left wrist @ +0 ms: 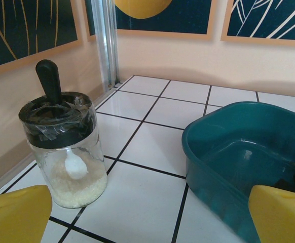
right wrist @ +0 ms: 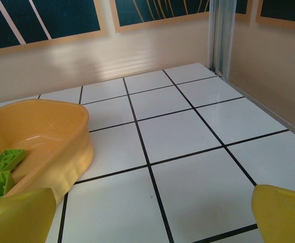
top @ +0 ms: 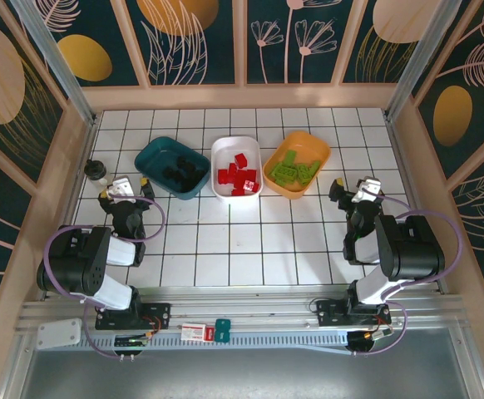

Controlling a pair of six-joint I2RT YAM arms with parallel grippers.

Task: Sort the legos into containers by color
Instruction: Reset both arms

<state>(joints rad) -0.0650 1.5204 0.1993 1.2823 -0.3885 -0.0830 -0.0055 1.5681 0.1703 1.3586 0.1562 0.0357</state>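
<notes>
Three containers stand in a row at the back of the tiled table. The dark teal tub (top: 148, 155) holds black legos (top: 178, 171), the white tub (top: 235, 140) holds red legos (top: 236, 174), and the orange tub (top: 321, 150) holds lime green legos (top: 292, 169). My left gripper (top: 125, 188) rests open near the teal tub's left end. In the left wrist view the left gripper (left wrist: 150, 223) has bare tile between its fingers, with the teal tub (left wrist: 223, 167) to the right. My right gripper (top: 358, 187) is open, right of the orange tub. In the right wrist view the right gripper (right wrist: 150, 217) is empty, beside the orange tub (right wrist: 61, 131) and green legos (right wrist: 0, 169).
A glass jar (top: 96, 170) with a black lid stands at the far left, close to my left gripper; it is the jar (left wrist: 66, 152) of white grains in the left wrist view. A red-and-white card (top: 194, 332) lies on the front rail. Walls enclose the table on three sides.
</notes>
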